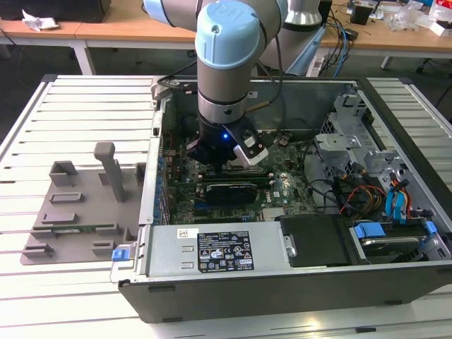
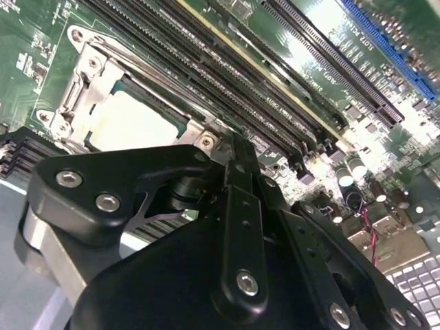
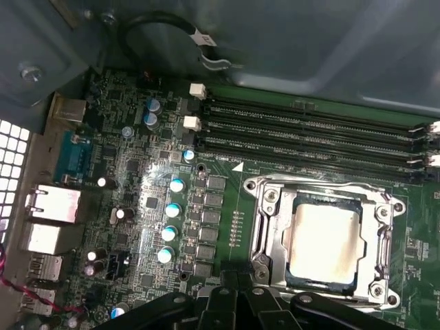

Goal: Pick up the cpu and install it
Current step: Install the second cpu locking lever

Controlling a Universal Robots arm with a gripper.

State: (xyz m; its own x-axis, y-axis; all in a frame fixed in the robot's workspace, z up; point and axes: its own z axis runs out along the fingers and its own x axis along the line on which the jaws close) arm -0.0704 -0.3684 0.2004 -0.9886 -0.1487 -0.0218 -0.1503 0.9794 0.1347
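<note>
Exterior view: the arm is reaching down into the open computer case (image 1: 282, 282), its gripper (image 1: 227, 157) hanging over the motherboard (image 1: 282, 191). In both wrist views the cpu (image 2: 134, 124) (image 3: 324, 239) is sitting inside the metal-framed socket (image 3: 265, 237), and the fingers (image 2: 237, 185) are pressing together, gripping nothing.

The computer case (image 1: 282, 282) lies open on the slatted table (image 1: 85, 99), a moulded tray (image 1: 78, 212) beside it at the exterior view's left. Inside, the cpu (image 3: 323, 237) sits in its socket (image 3: 265, 234) on the motherboard (image 3: 137, 206) — memory slots (image 3: 309, 134) run alongside.
</note>
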